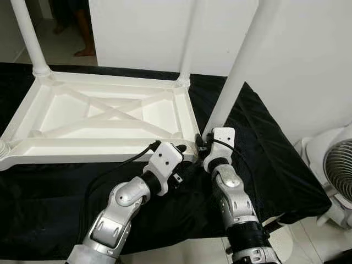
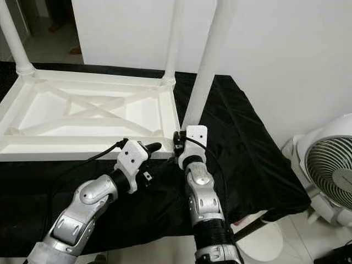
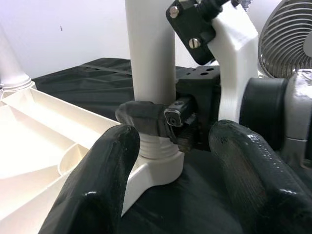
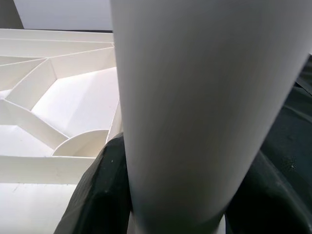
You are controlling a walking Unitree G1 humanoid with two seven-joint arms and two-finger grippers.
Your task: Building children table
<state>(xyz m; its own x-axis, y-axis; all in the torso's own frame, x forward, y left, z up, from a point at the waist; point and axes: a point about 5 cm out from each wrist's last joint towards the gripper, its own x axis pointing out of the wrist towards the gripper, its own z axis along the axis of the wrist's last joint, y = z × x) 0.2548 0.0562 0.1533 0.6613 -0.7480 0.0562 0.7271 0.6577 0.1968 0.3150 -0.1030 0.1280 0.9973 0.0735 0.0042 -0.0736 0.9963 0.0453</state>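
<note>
Right now your right gripper (image 2: 181, 144) is clamping the near table leg (image 2: 204, 71) at the upturned tabletop's (image 2: 82, 113) corner on the black cloth (image 2: 242, 143), while your left gripper (image 3: 170, 161) is hovering beside it, fingers apart.

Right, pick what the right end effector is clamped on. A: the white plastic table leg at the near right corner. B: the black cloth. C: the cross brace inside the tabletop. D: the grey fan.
A: the right end effector grips the base of the white plastic table leg, its black fingers on both sides of it.
</note>
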